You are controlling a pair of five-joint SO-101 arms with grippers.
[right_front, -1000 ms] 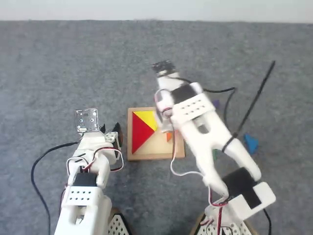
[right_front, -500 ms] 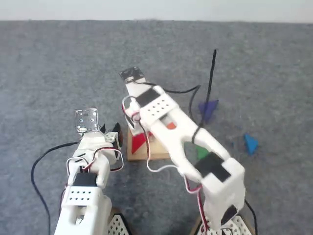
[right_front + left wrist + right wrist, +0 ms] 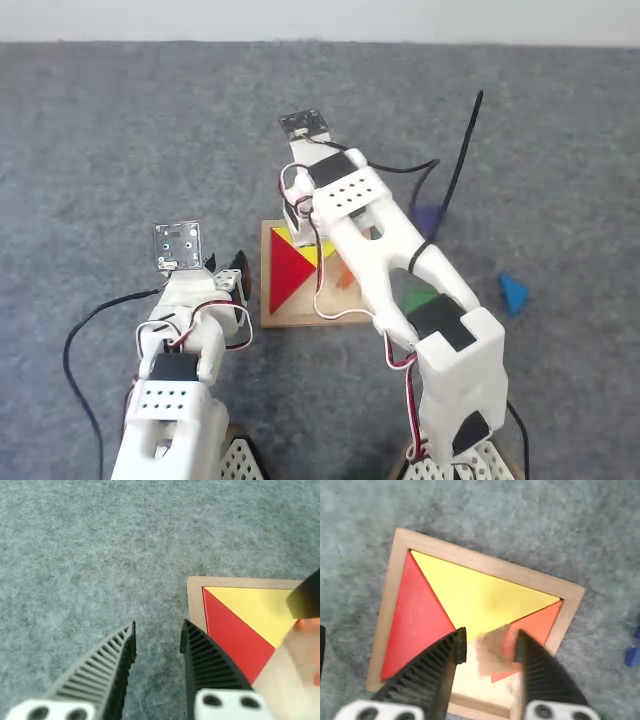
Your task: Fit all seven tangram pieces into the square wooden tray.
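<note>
The square wooden tray (image 3: 300, 318) (image 3: 572, 596) holds a red triangle (image 3: 287, 275) (image 3: 410, 617), a yellow triangle (image 3: 301, 245) (image 3: 475, 597) and an orange piece (image 3: 346, 276) (image 3: 540, 622). My right gripper (image 3: 490, 645) hangs open over the tray's middle, with a blurred tan patch between its fingers that I cannot identify. The right arm (image 3: 370, 250) covers much of the tray from above. My left gripper (image 3: 157, 635) (image 3: 232, 272) is open over bare carpet just left of the tray (image 3: 195, 587). A green piece (image 3: 418, 298), a blue triangle (image 3: 512, 292) and a purple piece (image 3: 428, 215) lie on the carpet to the right.
Grey carpet (image 3: 120, 130) covers the whole table. A black cable (image 3: 460, 150) rises beside the right arm, near the purple piece. Part of the tray floor (image 3: 480, 682) is bare wood.
The right arm swung left across the tray, then came partway back to the right. The left arm and the pieces in the tray stayed where they were.
</note>
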